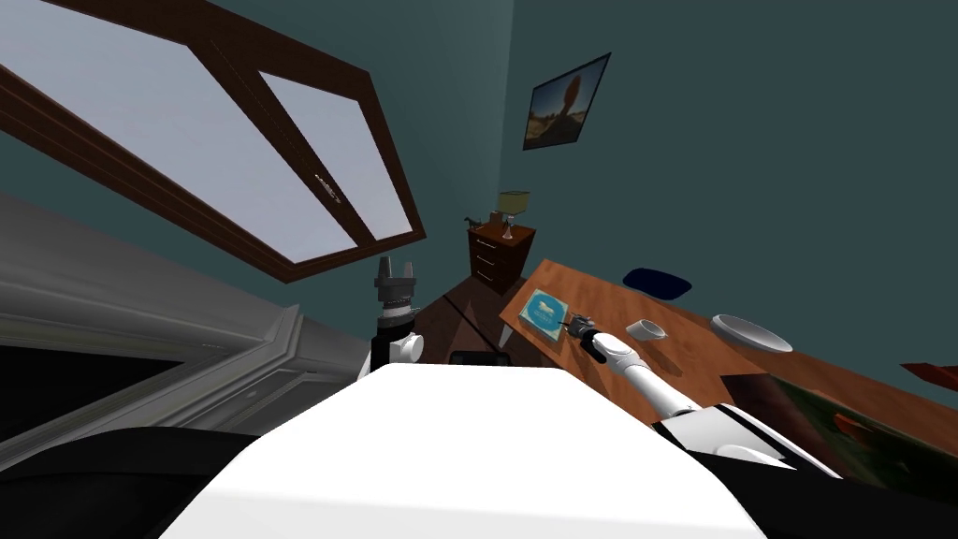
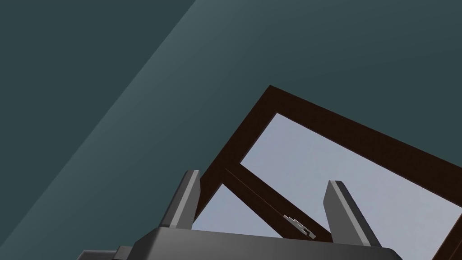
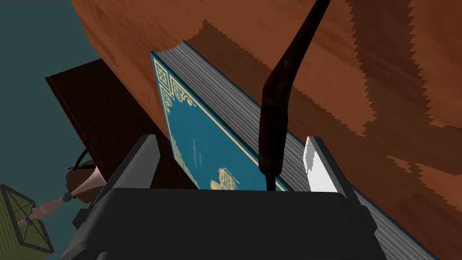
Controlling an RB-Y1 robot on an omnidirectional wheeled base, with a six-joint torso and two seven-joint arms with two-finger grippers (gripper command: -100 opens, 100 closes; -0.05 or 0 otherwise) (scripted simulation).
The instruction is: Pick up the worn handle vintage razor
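Right gripper (image 3: 232, 139) (jaws apart) straddles dark razor (image 3: 275, 113).

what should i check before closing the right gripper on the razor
1. The razor is between the right gripper's fingers: ok, its dark handle runs up between them.
2. The right gripper is open: ok, there is a gap on each side of the handle.
3. The handle is centred: not ok, it sits nearer one finger.
4. The fingers are clear of the blue book behind the razor: cannot tell.
5. The left gripper is out of the way: ok, open, up and away from the table.
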